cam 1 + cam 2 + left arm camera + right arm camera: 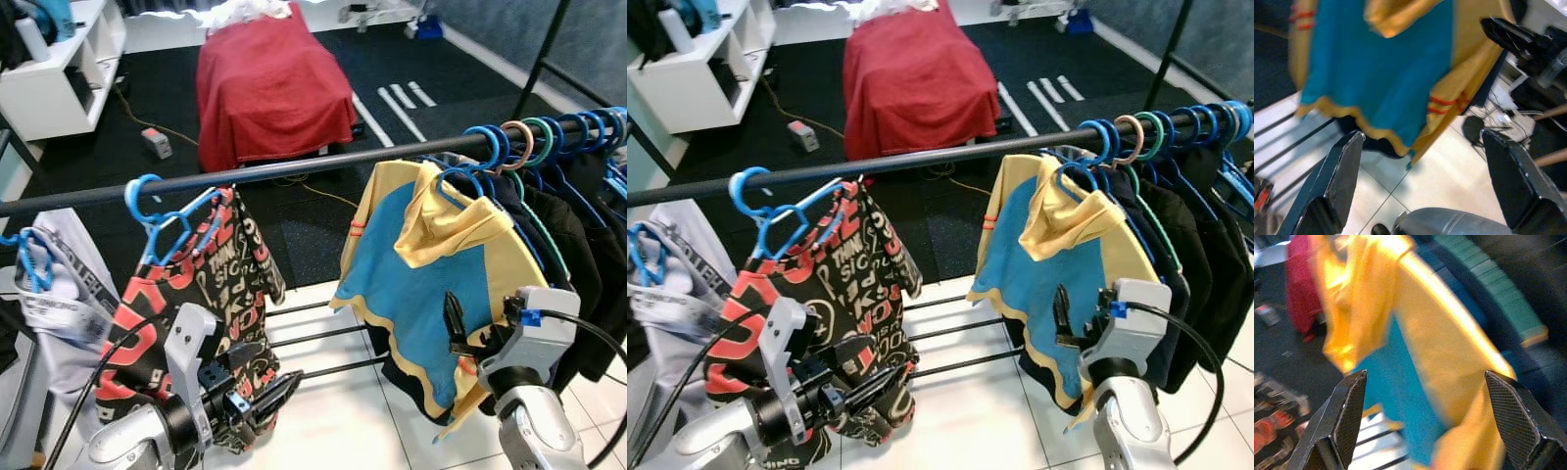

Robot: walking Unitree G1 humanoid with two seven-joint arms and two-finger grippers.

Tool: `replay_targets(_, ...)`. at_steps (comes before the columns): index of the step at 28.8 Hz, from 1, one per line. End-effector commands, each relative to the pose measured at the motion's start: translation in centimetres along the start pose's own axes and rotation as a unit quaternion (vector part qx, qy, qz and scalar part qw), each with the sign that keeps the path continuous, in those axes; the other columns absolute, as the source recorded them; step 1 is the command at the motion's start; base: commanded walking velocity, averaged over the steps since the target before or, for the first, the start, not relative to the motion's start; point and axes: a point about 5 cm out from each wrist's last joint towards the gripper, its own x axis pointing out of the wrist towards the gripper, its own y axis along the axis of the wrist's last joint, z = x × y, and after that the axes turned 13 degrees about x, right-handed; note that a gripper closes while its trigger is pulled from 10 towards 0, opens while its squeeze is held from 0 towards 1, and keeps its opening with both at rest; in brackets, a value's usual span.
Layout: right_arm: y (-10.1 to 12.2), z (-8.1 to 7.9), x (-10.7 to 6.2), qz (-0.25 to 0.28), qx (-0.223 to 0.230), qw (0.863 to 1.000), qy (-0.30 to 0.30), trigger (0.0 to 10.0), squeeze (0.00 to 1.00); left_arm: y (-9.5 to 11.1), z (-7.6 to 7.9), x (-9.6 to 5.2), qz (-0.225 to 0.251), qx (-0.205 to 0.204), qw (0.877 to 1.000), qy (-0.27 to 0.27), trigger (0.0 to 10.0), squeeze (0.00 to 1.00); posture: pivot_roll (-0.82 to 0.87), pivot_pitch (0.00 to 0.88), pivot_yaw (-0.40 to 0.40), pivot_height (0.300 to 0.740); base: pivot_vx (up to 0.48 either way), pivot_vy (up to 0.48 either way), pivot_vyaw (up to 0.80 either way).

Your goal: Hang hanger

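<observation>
Your yellow-and-blue hoodie (pixel 431 264) hangs by its blue hanger (pixel 470 166) on the rail (pixel 294 168), right of centre. Both your left gripper (pixel 257 399), lower left, and right gripper (pixel 468 328), lower right, have fingers spread apart, holding nothing.

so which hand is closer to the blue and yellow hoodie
Right. The right hand is up against the blue and yellow hoodie, fingers open at its lower front. The left hand sits lower, off to the hoodie's left, in front of the black patterned shirt.
</observation>
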Motion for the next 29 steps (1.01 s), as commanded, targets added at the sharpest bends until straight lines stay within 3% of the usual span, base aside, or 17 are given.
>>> replay_targets(1,-0.3,-0.3,-0.2,-0.005,0.010,1.000,0.003,10.0,0.00,-0.5,-0.3,-0.3,-0.013,-0.001,1.000,0.018,10.0,0.00,-0.11,0.148,0.042,0.740,0.000,-0.416,0.00)
replay_targets(3,-0.3,-0.3,-0.2,-0.005,0.012,1.000,0.005,10.0,0.00,-0.5,-0.4,-0.2,-0.013,0.001,1.000,0.024,10.0,0.00,-0.11,0.148,0.042,0.740,0.000,-0.416,0.00)
replay_targets(7,0.0,-1.6,-0.5,-0.016,0.014,0.996,0.081,10.0,0.00,-0.2,-1.5,0.1,-0.014,0.009,0.997,0.071,10.0,0.00,-0.11,0.152,0.041,0.740,0.000,-0.335,0.00)
replay_targets(8,0.1,-2.0,-0.6,-0.021,0.006,0.993,0.113,10.0,0.00,-0.1,-2.6,0.1,-0.017,0.022,0.994,0.106,10.0,0.00,-0.11,0.154,0.043,0.740,0.000,0.000,0.00)
replay_targets(12,0.3,-2.7,-0.9,-0.030,-0.011,0.986,0.162,10.0,0.00,0.0,-3.9,0.2,-0.025,0.041,0.987,0.155,10.0,0.00,-0.11,0.154,0.043,0.740,0.000,0.000,0.00)
replay_targets(13,0.7,-4.2,-1.6,-0.045,-0.035,0.970,0.238,10.0,0.00,0.2,-5.4,0.2,-0.033,0.070,0.975,0.211,10.0,0.00,-0.12,0.157,0.046,0.740,0.000,0.000,0.00)
replay_targets(14,0.7,-4.2,-1.6,-0.045,-0.035,0.970,0.238,10.0,0.00,0.2,-5.4,0.2,-0.033,0.070,0.975,0.211,10.0,0.00,-0.12,0.157,0.046,0.740,0.000,0.000,0.00)
replay_targets(16,1.6,-5.3,-2.0,-0.052,-0.056,0.955,0.287,10.0,0.00,0.2,-6.4,0.4,-0.040,0.095,0.964,0.244,10.0,0.00,-0.12,0.158,0.047,0.740,0.000,0.000,0.00)
replay_targets(20,3.3,-5.7,-1.6,-0.030,-0.078,0.952,0.294,10.0,0.00,0.2,-7.2,0.7,-0.043,0.106,0.956,0.271,10.0,0.00,-0.13,0.160,0.048,0.740,0.000,0.000,0.00)
replay_targets(23,5.1,-6.3,-1.1,0.008,-0.124,0.947,0.296,10.0,0.00,0.2,-7.8,1.1,-0.040,0.107,0.952,0.285,10.0,0.00,-0.14,0.159,0.049,0.740,0.000,0.000,0.00)
replay_targets(29,4.9,-6.9,-0.6,-0.013,-0.175,0.933,0.315,10.0,0.00,0.3,-8.5,1.2,-0.034,0.115,0.940,0.318,10.0,0.00,-0.13,0.161,0.049,0.740,0.000,0.000,0.00)
